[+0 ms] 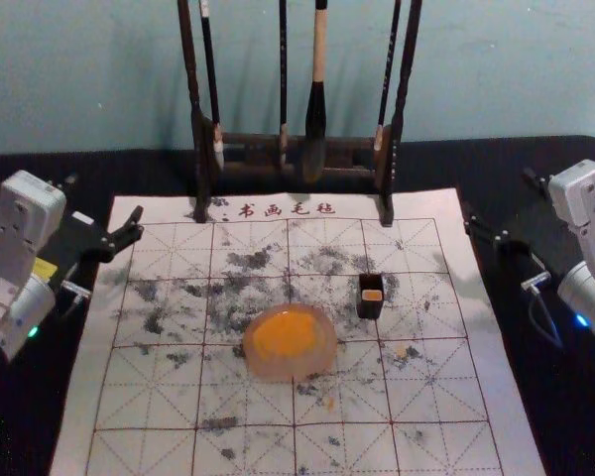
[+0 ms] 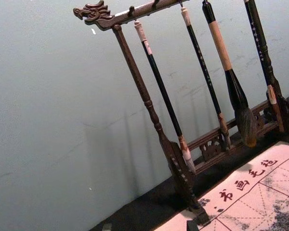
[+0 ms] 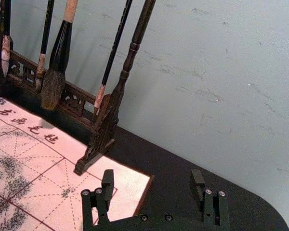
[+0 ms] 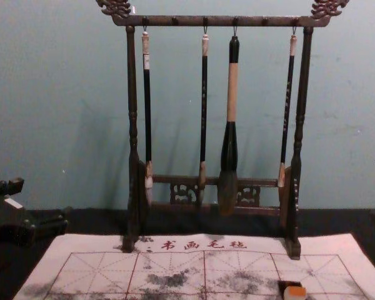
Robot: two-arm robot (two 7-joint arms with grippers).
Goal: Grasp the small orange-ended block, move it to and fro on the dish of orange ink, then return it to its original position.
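Observation:
In the head view my left gripper [image 1: 107,198] is open over the mat's far left edge, away from the block and dish; the left wrist view catches the fingertips of this left gripper [image 2: 149,226] apart. Out past the mat's right side, my right gripper [image 1: 501,198] is also open, and the right wrist view has the right gripper [image 3: 152,178] with nothing between its fingers. The small dark block [image 1: 371,297] stands on the mat, its orange end [image 4: 294,292] facing up. To its left and nearer sits the round translucent dish [image 1: 278,371] holding orange ink [image 1: 290,335].
A white calligraphy mat [image 1: 144,397] with red grid lines and black ink smudges lies on the black table [image 1: 40,397]. Behind the block and dish, a dark wooden rack [image 4: 132,131] with several hanging brushes stands at the mat's far edge, before the wall.

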